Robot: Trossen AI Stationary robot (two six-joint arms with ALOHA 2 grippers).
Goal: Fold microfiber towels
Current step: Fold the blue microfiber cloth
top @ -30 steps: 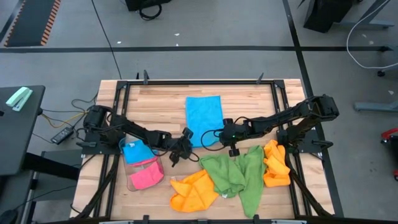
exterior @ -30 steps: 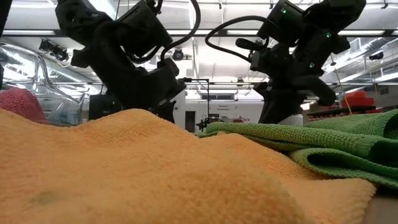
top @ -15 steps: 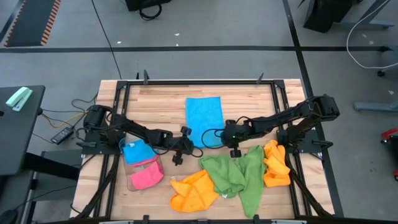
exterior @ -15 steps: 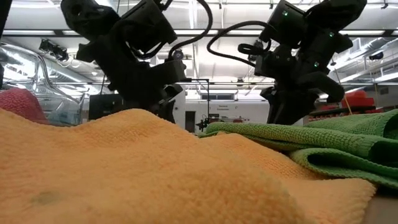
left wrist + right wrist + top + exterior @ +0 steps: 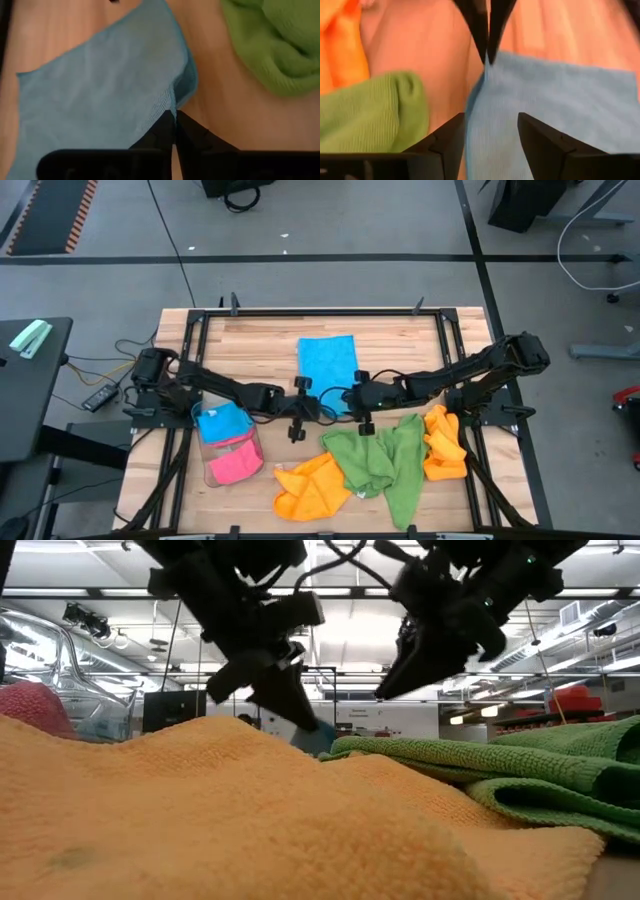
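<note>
Sky blue microfiber towel (image 5: 328,367), flat on counter (image 5: 250,345): left end effector (image 5: 174,118) pinches near corner; right end effector (image 5: 489,131) open over edge.

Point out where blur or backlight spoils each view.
Low view: the orange towel fills the foreground, soft and out of focus; both arms are dark silhouettes against bright ceiling lights. Right wrist view: the right pincer and the blue towel are blurred. Left wrist view: the left pincer is sharp, pinching that towel's edge.

Sky-blue towel (image 5: 327,367) flat mid-table; green towel (image 5: 380,462), orange towels (image 5: 313,486) crumpled nearer front.
</note>
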